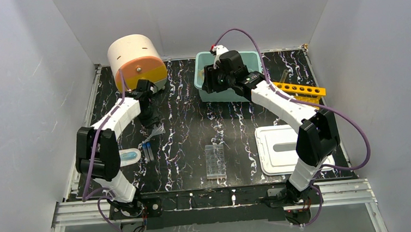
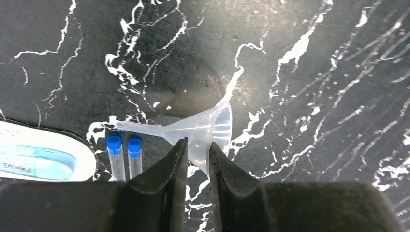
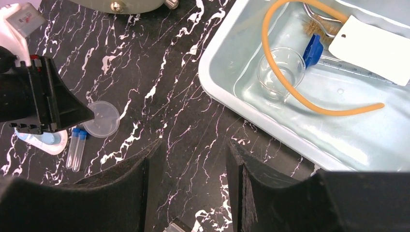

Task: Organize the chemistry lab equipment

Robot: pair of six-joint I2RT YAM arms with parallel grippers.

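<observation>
The clear funnel [image 2: 203, 128] lies on its side on the black marble table. My left gripper [image 2: 198, 143] is shut on its cone near the rim, and in the top view it [image 1: 152, 121] is low over the funnel [image 1: 156, 132]. Two blue-capped thin tubes [image 2: 123, 157] lie just to the left. My right gripper [image 3: 193, 145] stands open over bare table beside the teal bin [image 3: 217, 92] with nothing between its fingers. In the bin lie a little beaker [image 3: 280, 72], a tan loop of tubing [image 3: 300, 99], a blue-footed cylinder [image 3: 314, 48] and a white tag [image 3: 377, 48].
A clear well plate [image 1: 215, 161] lies front centre, with a white lid [image 1: 282, 149] to its right. The yellow holed rack [image 1: 300, 90] is beside the bin and the cream-and-orange drum [image 1: 136, 61] is at the back left. A blue-and-white packet [image 1: 129, 155] lies left of the tubes.
</observation>
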